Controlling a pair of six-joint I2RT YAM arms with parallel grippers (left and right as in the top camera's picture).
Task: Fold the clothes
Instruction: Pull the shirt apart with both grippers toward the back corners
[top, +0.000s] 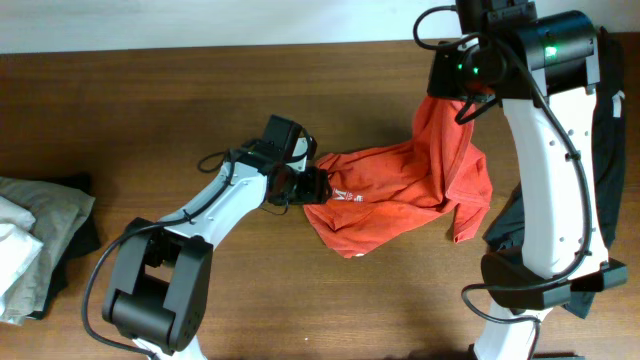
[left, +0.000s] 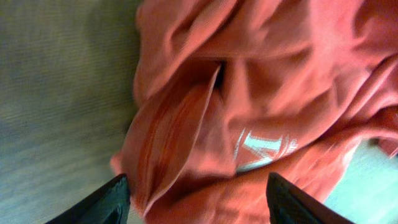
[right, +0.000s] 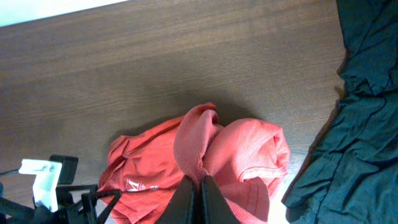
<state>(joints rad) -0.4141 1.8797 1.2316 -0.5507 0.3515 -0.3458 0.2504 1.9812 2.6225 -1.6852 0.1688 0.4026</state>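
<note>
The right hand (right: 199, 190) is clenched on a pinch of the red-orange soft cotton T-shirt (top: 400, 190) and holds that part raised towards the worktop's far edge. I judge this is so the fabric hangs and can be spread out for folding. The left hand (left: 199, 204) is released, its dark fingers (left: 112, 200) wide apart over the shirt's crumpled left end. The white lettering (left: 261, 146) shows between them. It grips nothing and seems poised to take a hem. The rest of the shirt lies bunched on the brown wooden worktop (top: 150, 110), right of centre. A black crumpled garment (right: 360, 124) lies at the right edge, and a pile of khaki, white and black clothes (top: 40, 230) sits at the left edge.
</note>
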